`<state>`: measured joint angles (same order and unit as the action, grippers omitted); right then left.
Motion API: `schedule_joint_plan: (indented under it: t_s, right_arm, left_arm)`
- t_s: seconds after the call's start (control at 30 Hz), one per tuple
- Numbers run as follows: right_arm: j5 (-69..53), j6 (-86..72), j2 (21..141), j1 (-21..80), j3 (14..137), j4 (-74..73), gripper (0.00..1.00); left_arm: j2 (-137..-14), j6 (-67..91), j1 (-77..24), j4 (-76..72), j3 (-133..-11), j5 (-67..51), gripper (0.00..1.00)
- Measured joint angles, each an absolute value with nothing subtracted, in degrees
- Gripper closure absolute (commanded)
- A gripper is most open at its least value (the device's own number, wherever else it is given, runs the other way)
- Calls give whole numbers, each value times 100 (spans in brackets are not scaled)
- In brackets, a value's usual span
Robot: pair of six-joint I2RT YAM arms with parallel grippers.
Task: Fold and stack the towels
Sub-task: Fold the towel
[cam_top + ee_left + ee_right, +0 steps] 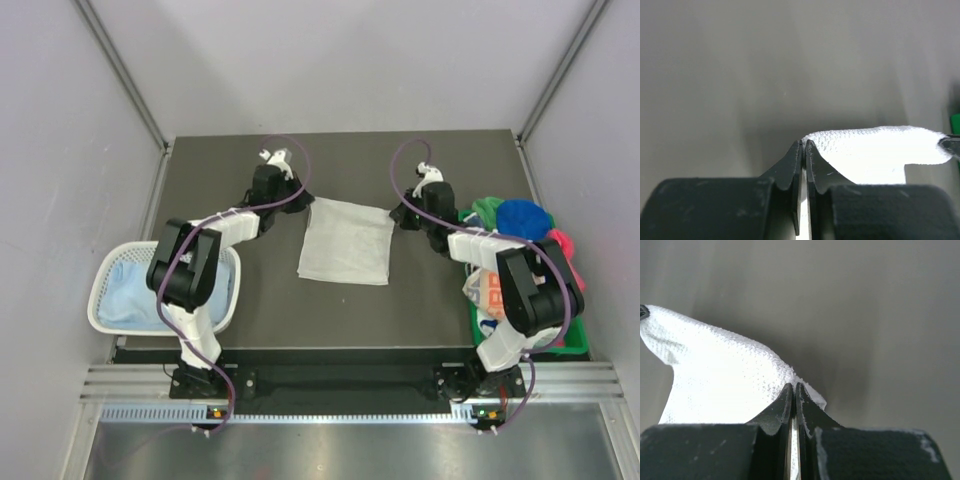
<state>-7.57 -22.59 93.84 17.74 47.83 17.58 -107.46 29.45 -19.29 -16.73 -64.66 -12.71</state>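
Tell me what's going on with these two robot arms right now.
Both arms are working on one whitish towel spread mid-table. The left gripper and the right gripper each pinch one of its far corners, jaws shut. A pale blue towel sits in the white basket on the left; more coloured towels wait in the green tray on the right.

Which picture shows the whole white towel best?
The top view: only there is the whole white towel visible, spread on the table. The left wrist view shows just the far part, from the left gripper across to the right one. The right wrist view shows a large part, but not all, with the far edge running from the right gripper to the left one.
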Motion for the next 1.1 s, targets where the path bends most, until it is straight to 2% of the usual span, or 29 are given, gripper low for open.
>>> schedule_joint_plan:
  t_s: [0.2, 0.27, 0.4, 0.43, 0.53, 0.6, 0.63, 0.73, 1.1]
  right_arm:
    - [-690, -2257, 9282, 1942, 4711, 1813, 99]
    - [-648, -2252, 9227, 2016, 4681, 1844, 99]
    - [-550, -2250, 9146, 2196, 4644, 1890, 99]
    - [-539, -2248, 9144, 2231, 4644, 1905, 99]
    - [-495, -2250, 9144, 2276, 4644, 1911, 99]
    - [-447, -2250, 9144, 2276, 4644, 1914, 99]
    - [-427, -2250, 9144, 2276, 4644, 1914, 99]
    - [-388, -2248, 9144, 2276, 4644, 1914, 100]
    - [-307, -2252, 9144, 2276, 4644, 1914, 100]
  left_arm:
    - [-10709, 2768, -1929, -1653, -6265, -1269, 87]
    - [-10709, 2720, -1929, -1649, -6257, -1264, 83]
    - [-10700, 2659, -1929, -1632, -6254, -1243, 54]
    - [-10694, 2665, -1929, -1625, -6248, -1234, 53]
    - [-10575, 2689, -1929, -1511, -6204, -1107, 55]
    - [-10438, 2692, -1929, -1415, -6167, -1039, 59]
    - [-10326, 2703, -1929, -1297, -6158, -969, 68]
    - [-10073, 2742, -1957, -1079, -6158, -902, 78]
    - [-10269, 3065, -2644, -506, -6160, -502, 85]
